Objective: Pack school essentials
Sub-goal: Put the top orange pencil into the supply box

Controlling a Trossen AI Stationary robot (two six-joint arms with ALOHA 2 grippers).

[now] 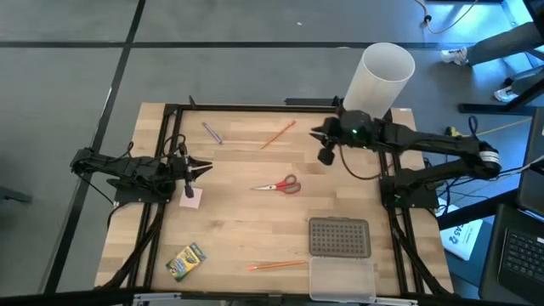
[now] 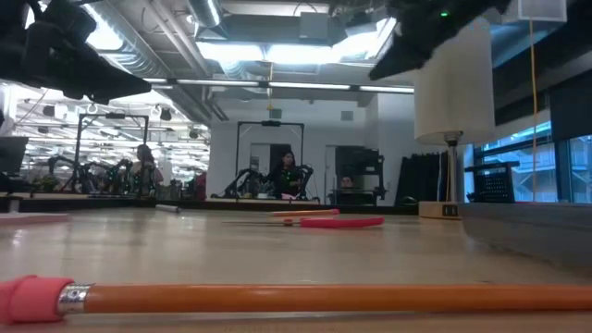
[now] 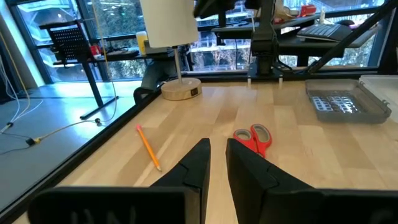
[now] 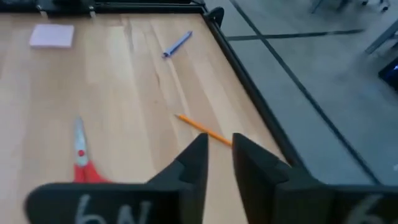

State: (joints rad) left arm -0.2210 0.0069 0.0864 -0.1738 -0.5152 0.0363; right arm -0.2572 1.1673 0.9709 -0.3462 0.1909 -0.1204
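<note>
The red-handled scissors [image 1: 279, 184] lie flat mid-table. One orange pencil [image 1: 278, 134] lies toward the far edge and a second orange pencil [image 1: 276, 265] near the near edge. The purple pen [image 1: 212, 133] is far left, the pink pad [image 1: 192, 198] left of centre and the green-yellow crayon box [image 1: 186, 261] near left. My left gripper [image 1: 204, 168] hovers slightly open just beyond the pad, pointing at the scissors [image 3: 254, 138]. My right gripper [image 1: 316, 133] hangs slightly open over the far right, beside the far pencil [image 4: 202, 130].
A clear flat box with its grey dotted lid [image 1: 340, 238] sits near right, its clear tray [image 1: 342, 276] at the near edge. A tall white cylinder lamp [image 1: 378, 76] stands at the far right corner. Black frame rails [image 1: 161, 221] run along the table's sides.
</note>
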